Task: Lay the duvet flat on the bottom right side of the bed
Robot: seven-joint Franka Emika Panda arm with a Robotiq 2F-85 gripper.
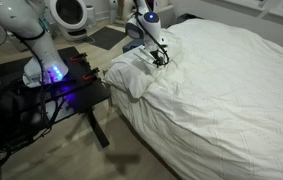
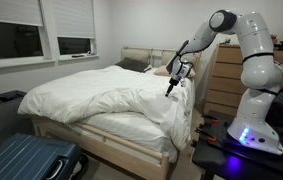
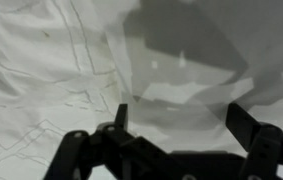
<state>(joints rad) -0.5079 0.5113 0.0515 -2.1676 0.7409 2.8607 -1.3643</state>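
Observation:
The white duvet (image 1: 221, 90) covers the wide bed (image 2: 131, 132) in both exterior views, with a bunched, folded-over part (image 1: 131, 75) near one edge. My gripper (image 1: 160, 57) hovers just over that bunched fabric, also seen in an exterior view (image 2: 171, 88) by the bed's side edge. In the wrist view the gripper (image 3: 181, 118) stands open, its two dark fingers (image 3: 243, 125) spread wide with wrinkled duvet (image 3: 51, 70) below and nothing between them. Its shadow falls on the cloth.
A black metal-framed table (image 1: 56, 90) with glowing electronics carries the arm's base (image 1: 49, 70) beside the bed. A wooden dresser (image 2: 221, 85) stands behind the arm. A blue suitcase (image 2: 26, 160) lies on the floor at the bed's foot. Windows (image 2: 41, 35) line the wall.

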